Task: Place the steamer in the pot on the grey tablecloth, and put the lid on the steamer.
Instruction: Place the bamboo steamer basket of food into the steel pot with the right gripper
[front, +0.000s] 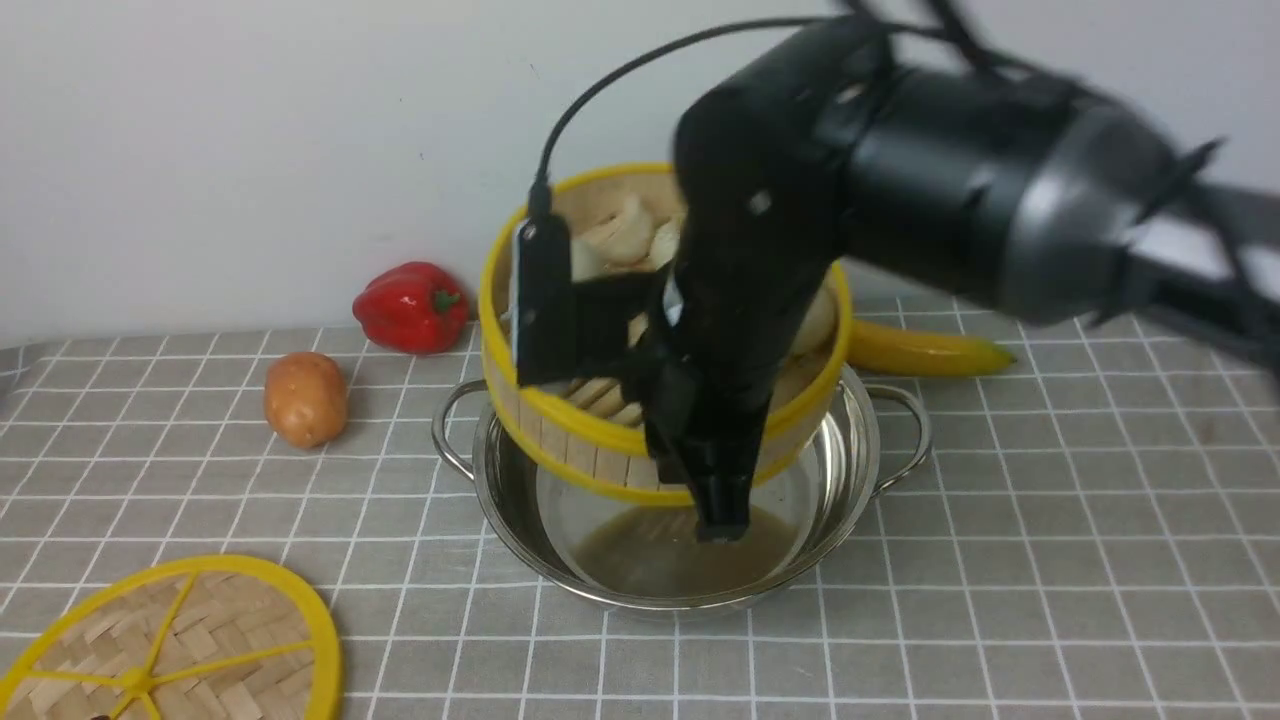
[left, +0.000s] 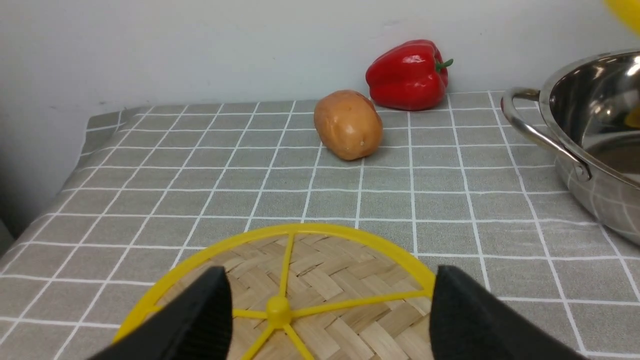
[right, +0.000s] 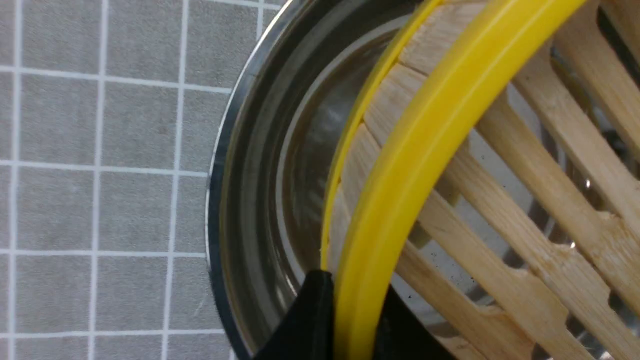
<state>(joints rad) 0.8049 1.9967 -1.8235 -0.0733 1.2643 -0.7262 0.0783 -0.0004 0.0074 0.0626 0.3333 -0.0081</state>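
The steamer (front: 590, 462) hangs tilted over the pot (front: 515, 525) on the grey tablecloth (front: 1050, 500), pinched at its near wall by the right gripper (front: 720, 500) and not yet seated, while the lid (front: 230, 620) lies on the cloth under the left gripper (left: 330, 287), whose jaws are spread.

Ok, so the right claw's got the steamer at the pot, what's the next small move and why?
Probably lower it straight down while levelling it. The right claw pinches the yellow rim of the steamer, which hangs tilted over the floor of the pot, near edge lowest, not yet seated. The lid lies below the open left claw.
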